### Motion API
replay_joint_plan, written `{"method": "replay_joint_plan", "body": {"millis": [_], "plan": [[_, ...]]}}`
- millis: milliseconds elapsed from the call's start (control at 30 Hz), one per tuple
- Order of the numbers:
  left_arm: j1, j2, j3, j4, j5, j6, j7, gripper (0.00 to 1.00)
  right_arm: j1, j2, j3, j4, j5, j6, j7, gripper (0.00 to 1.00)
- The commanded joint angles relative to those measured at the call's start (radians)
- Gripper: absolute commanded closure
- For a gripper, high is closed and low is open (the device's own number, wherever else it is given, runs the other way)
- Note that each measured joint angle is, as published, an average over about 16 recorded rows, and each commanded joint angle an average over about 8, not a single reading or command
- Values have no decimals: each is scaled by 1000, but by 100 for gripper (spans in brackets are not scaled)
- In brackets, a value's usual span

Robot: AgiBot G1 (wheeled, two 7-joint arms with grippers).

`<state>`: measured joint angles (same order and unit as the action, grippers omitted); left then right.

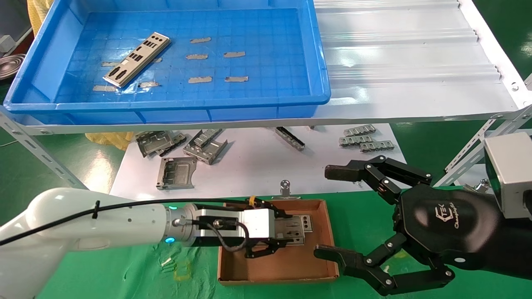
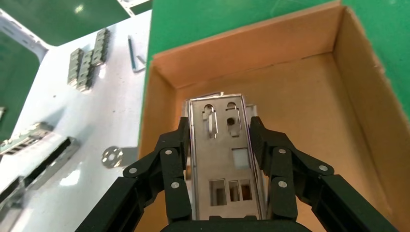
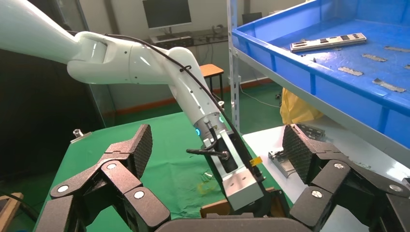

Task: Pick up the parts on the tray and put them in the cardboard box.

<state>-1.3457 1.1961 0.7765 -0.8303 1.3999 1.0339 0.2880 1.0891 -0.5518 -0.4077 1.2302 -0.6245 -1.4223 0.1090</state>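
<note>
On the left, the left gripper [image 1: 277, 236] reaches sideways over the cardboard box [image 1: 320, 274], its jaws opening at the long edges of one metal plate [image 1: 296, 231]. In the left wrist view that plate [image 2: 224, 159] sits flat between the two black fingers [image 2: 170, 164], its far end over the brown floor of the box [image 2: 309, 92]; whether it touches the floor cannot be told. Up on the white ribbed shelf [image 1: 407, 66], the blue tray [image 1: 166, 106] holds a second plate [image 1: 137, 59] lying at a slant on its left half, among grey tape scraps [image 1: 200, 79]. Below the shelf, on the white surface [image 1: 257, 166], lie bent grey brackets [image 1: 176, 172] and small ridged strips [image 1: 365, 139]. On the right, the right gripper [image 1: 332, 211] hovers beside the box, its jaws spread wide and holding nothing.
</note>
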Motion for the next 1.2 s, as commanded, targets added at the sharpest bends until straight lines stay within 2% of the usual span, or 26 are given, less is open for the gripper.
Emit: {"method": "replay_joint_plan", "body": {"millis": [33,300,633,800,1200], "plan": [[-4,2,0,11,2,-1,4,0,0,0,0,0,0,0,0,0],[-6,-32,-31,-14,-59,42,-13,0,0,0,0,0,0,0,0,0],[30,-142,-76,-72,-213,177,-143,0,0,0,0,0,0,0,0,0],[32,-169,-73,-90,-233,191,-157,0,0,0,0,0,0,0,0,0],[42,-171,-88,-96,-228,192,-154,0,0,0,0,0,0,0,0,0]]}}
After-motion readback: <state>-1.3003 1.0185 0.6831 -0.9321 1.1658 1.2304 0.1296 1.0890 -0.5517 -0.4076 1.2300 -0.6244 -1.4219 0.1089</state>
